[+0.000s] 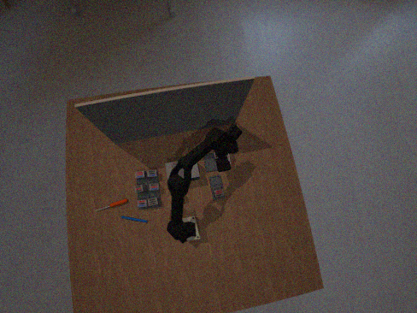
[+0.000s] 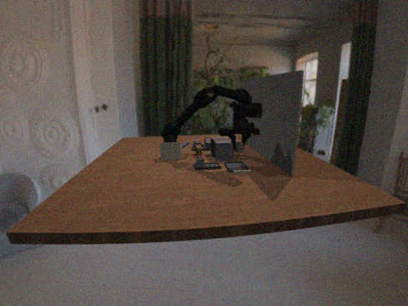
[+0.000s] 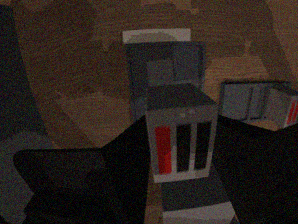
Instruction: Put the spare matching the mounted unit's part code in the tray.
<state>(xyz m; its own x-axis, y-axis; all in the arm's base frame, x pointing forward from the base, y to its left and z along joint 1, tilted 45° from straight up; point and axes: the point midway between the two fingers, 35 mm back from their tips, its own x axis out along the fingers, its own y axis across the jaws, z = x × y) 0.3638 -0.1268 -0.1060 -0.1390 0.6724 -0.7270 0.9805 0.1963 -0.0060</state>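
My gripper (image 1: 222, 164) (image 2: 239, 144) (image 3: 172, 118) is shut on a grey unit (image 3: 181, 145) whose face has one red and two black stripes. It holds the unit above the table, close to the tray (image 1: 210, 162) (image 2: 237, 168) (image 3: 189, 61) with a pale strip along one edge. In the wrist view the unit overlaps the tray's near part. Several spare units stand in a rack (image 1: 146, 188) at the left in the top view. A second, narrower tray (image 1: 215, 181) (image 3: 235, 100) holds a red-marked unit (image 1: 218, 192) (image 3: 291, 107) at one end. No printed code is readable.
A grey box (image 2: 221, 150) with a pale top stands between rack and trays, partly behind the arm. A tall grey panel (image 1: 171, 115) (image 2: 276, 113) stands behind them. An orange screwdriver (image 1: 120, 203) and a blue stick (image 1: 134, 219) lie near the rack.
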